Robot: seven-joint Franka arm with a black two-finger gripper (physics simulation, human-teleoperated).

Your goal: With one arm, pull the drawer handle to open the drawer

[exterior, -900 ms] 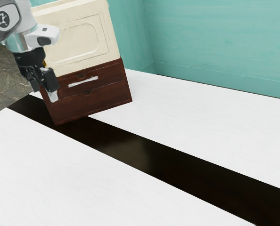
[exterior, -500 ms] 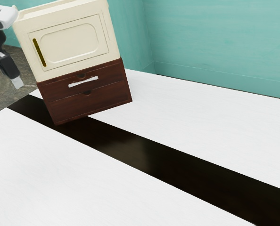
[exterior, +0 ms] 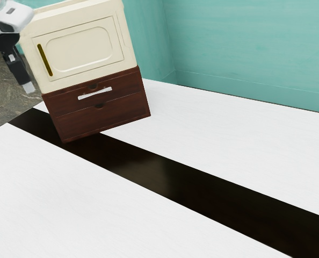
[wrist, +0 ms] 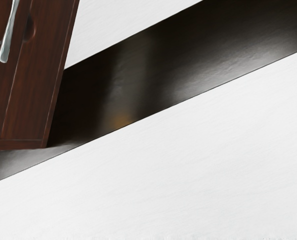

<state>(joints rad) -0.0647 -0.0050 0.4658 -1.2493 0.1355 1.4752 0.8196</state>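
Best to bring the black, pale-tipped pincer across to the slim silvery bar handle and square it to the dark red-brown wooden drawer front before closing; the bar should be gripped across its narrow width, near the middle, then drawn straight out from the face, since a sideways tug could bind the drawer or drag the cabinet; whether the pincer is released or clenched I cannot tell; the handle lies well apart from it, towards the exterior view's right, on the upper drawer, which looks closed.
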